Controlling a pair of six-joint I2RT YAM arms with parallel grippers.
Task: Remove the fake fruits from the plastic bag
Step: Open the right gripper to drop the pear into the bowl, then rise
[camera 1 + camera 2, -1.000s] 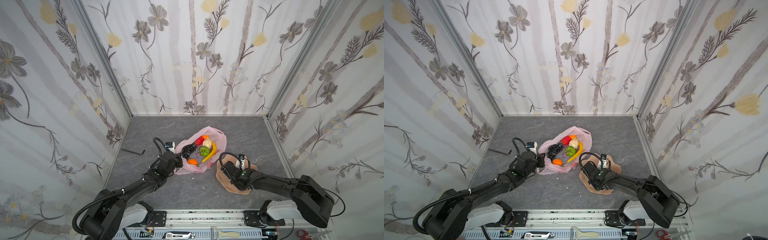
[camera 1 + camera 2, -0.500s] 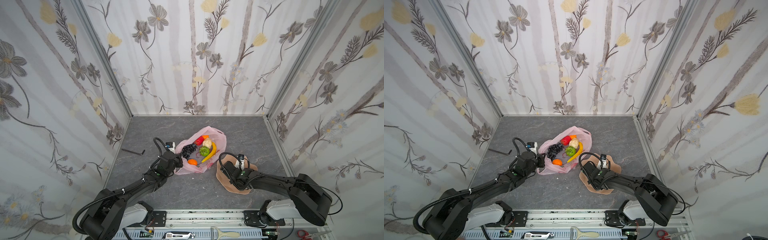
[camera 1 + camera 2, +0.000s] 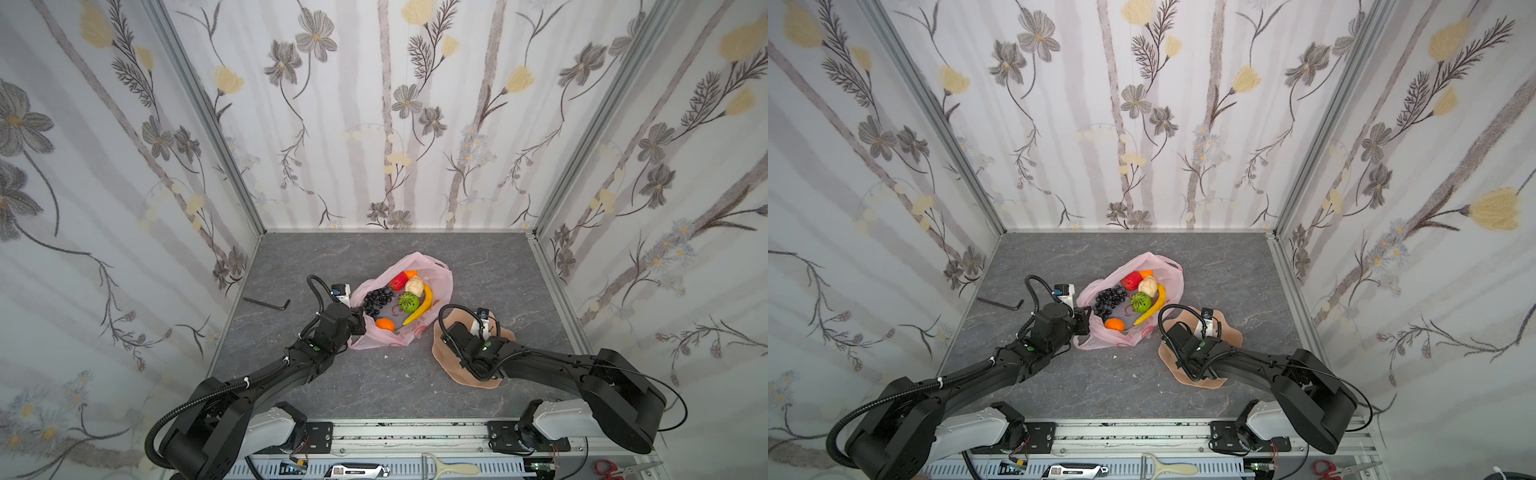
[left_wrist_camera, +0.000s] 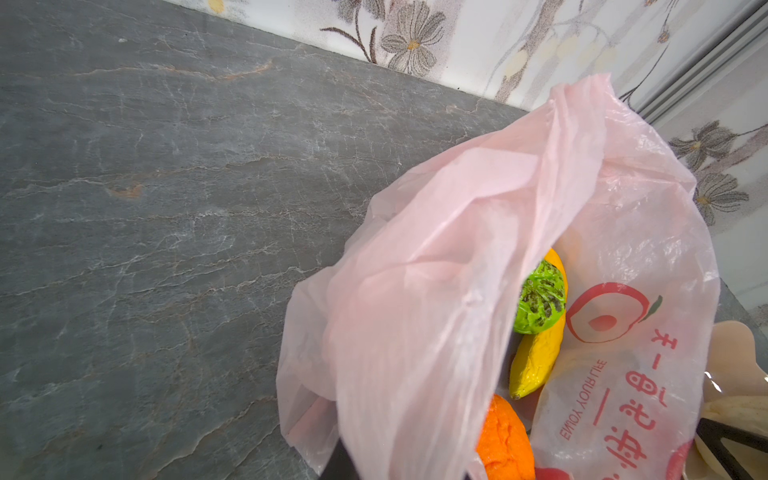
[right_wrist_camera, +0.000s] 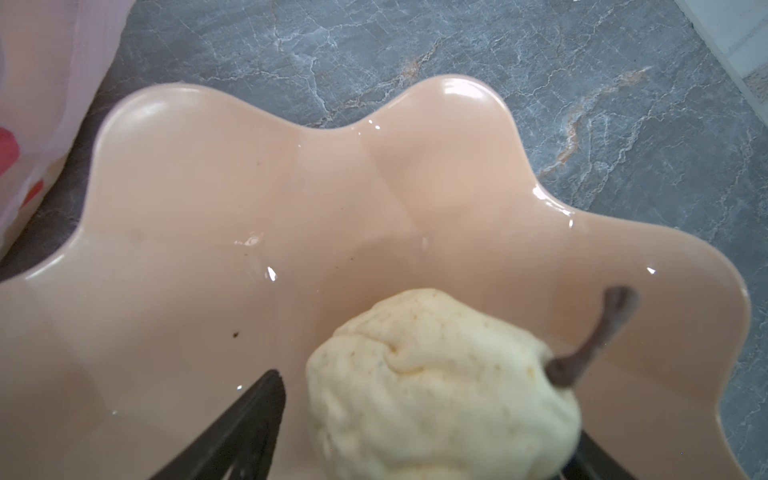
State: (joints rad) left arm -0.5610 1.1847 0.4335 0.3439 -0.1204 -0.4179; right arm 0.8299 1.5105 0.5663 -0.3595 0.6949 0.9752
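Observation:
The plastic bag [image 3: 437, 270] lies open mid-table, thin and pink, with red print [image 4: 602, 316]. Inside it are fake fruits: a banana [image 3: 419, 309], a bumpy green fruit [image 3: 408, 301], dark grapes [image 3: 377, 300], an orange [image 3: 385, 324], a red apple [image 3: 398, 281] and a beige lump [image 3: 414, 286]. My left gripper [image 3: 360, 322] is shut on the bag's left rim, and film drapes over its fingers. Another pale beige fruit [image 5: 440, 382] with a brown stem rests in the peach dish [image 5: 208, 208]. My right gripper [image 5: 432, 415] stands open around that fruit, with a gap beside one finger [image 5: 249, 415].
The wavy peach dish [image 3: 449, 361] sits just right of the bag, under my right wrist. A black hex key [image 3: 268, 302] lies near the left wall. Patterned walls close in the back and both sides. A peeler [image 3: 451, 469] lies on the front rail.
My right gripper's jaws have spread apart over the dish and let go of the pale fruit. The left arm and the bag have stayed put.

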